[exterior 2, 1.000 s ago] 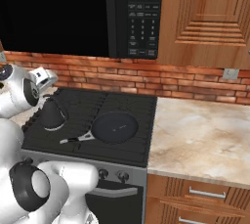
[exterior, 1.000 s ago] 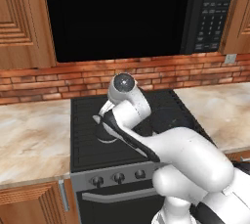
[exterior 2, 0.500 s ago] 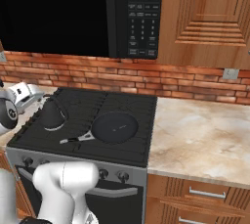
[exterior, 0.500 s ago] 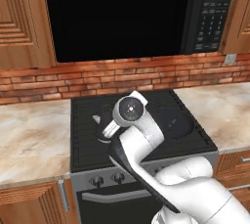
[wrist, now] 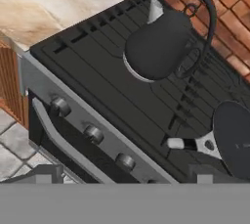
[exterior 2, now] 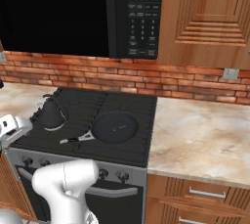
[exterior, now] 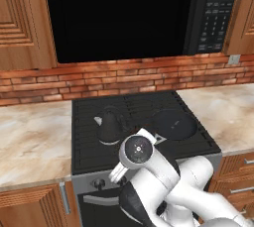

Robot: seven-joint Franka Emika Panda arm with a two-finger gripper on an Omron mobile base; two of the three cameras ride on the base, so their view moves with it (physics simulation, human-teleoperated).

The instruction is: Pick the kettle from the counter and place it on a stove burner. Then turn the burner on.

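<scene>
Fingers [wrist: 122, 176] fully spread, holding nothing. Kettle [wrist: 158, 44] sits on burner [wrist: 117, 78] beyond them; approach knob [wrist: 93, 133] squarely, then close.

kettle [exterior 2: 51, 115] on stove burner [exterior 2: 63, 115]; pan [exterior 2: 115, 127] beside it

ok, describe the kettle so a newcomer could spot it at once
Find the black stove under the microwave, set between two marble counters. The kettle stands on its left-hand grate, toward the back, left of the pan. It is the upright dark grey cone with a pale spout and thin arched handle; the pan is flat and round with a straight handle.
</scene>
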